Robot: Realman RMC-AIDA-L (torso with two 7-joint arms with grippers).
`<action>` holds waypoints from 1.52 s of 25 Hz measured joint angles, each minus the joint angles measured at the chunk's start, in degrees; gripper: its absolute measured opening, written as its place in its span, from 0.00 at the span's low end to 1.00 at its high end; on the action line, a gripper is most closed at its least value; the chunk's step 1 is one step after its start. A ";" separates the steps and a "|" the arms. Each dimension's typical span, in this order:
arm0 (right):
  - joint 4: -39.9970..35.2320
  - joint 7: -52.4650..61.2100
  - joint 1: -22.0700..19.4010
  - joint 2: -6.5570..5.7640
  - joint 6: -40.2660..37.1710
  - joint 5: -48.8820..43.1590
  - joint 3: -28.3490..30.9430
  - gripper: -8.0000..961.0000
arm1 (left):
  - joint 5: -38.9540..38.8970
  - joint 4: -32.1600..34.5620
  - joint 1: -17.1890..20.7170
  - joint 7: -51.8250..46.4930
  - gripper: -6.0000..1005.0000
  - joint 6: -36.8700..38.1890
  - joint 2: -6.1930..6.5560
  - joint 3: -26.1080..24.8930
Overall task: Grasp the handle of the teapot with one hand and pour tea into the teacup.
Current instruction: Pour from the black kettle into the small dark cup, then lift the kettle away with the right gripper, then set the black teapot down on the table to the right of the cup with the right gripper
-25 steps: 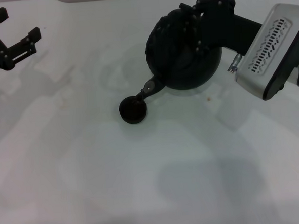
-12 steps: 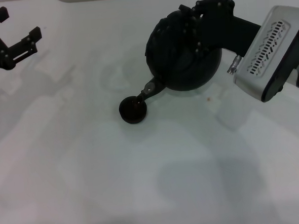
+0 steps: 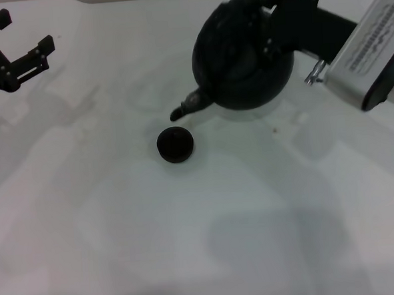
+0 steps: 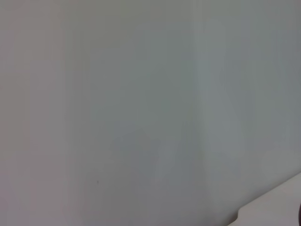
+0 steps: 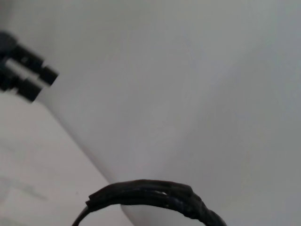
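From my seat, the left gripper [image 3: 27,47] is parked at about ten o'clock, well above the white table [image 3: 189,241], its fingers spread and holding nothing. Near the centre the teacup [image 3: 175,144] stands upright on the table. Just above it, toward one o'clock, the teapot [image 3: 242,58] hangs tilted, its spout [image 3: 188,108] pointing down toward the cup but apart from it. My right gripper [image 3: 276,12] at two o'clock is pinching the handle [image 5: 150,194] at the pot's top.
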 joint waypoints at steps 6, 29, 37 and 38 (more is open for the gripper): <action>-1.33 2.36 -1.76 -0.07 -0.11 2.67 0.26 0.13 | 0.00 0.00 -0.16 0.00 0.86 -0.01 0.04 0.00; 19.92 35.72 -0.44 -0.01 -19.84 3.00 21.07 0.13 | 0.00 -0.79 -0.86 1.10 0.86 -0.62 -0.13 0.16; 26.84 35.89 0.18 -0.10 -26.05 7.04 21.83 0.13 | -0.01 -0.79 -1.13 1.28 0.86 -0.60 -0.13 0.38; 26.89 35.66 0.18 -0.09 -26.21 6.88 21.78 0.13 | 0.03 -0.79 -1.19 1.29 0.86 -0.59 -0.13 0.40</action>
